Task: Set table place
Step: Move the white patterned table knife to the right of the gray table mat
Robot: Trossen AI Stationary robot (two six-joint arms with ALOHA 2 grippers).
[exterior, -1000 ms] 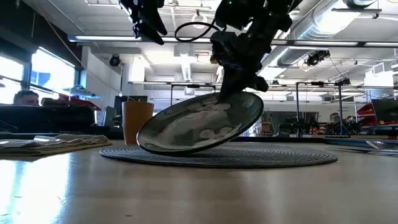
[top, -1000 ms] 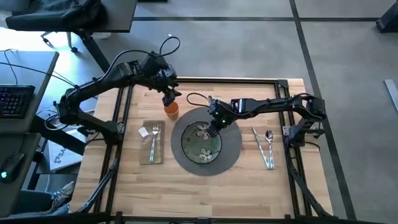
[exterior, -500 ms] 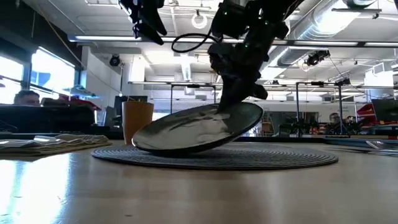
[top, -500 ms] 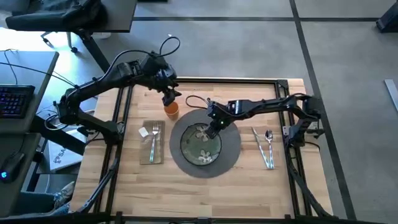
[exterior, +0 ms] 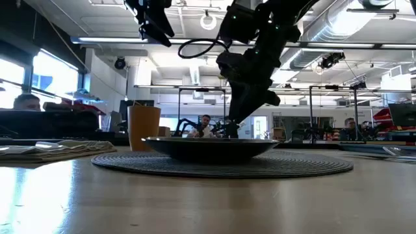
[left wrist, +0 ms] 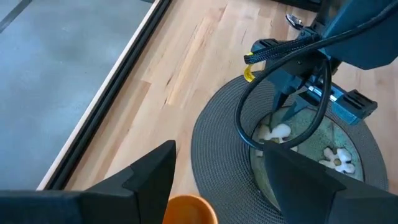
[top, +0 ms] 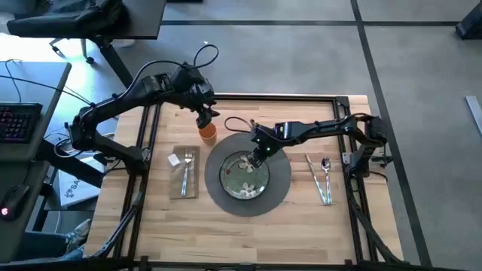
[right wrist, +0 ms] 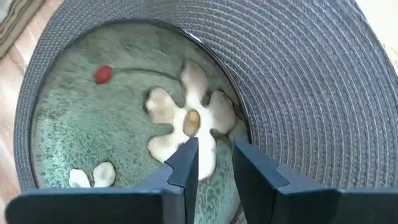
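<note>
While the plate (top: 245, 175) lies flat in the middle of the placemat (top: 280, 182), its inner surface is just below the slightly parted right gripper (top: 259, 155), so it could be tipped or dragged off-centre if a finger catches during withdrawal.

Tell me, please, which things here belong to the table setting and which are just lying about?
Setting: placemat, plate, orange cup, napkin, fork, knife, spoon.
Lying about: keyboard, office chair.
</note>
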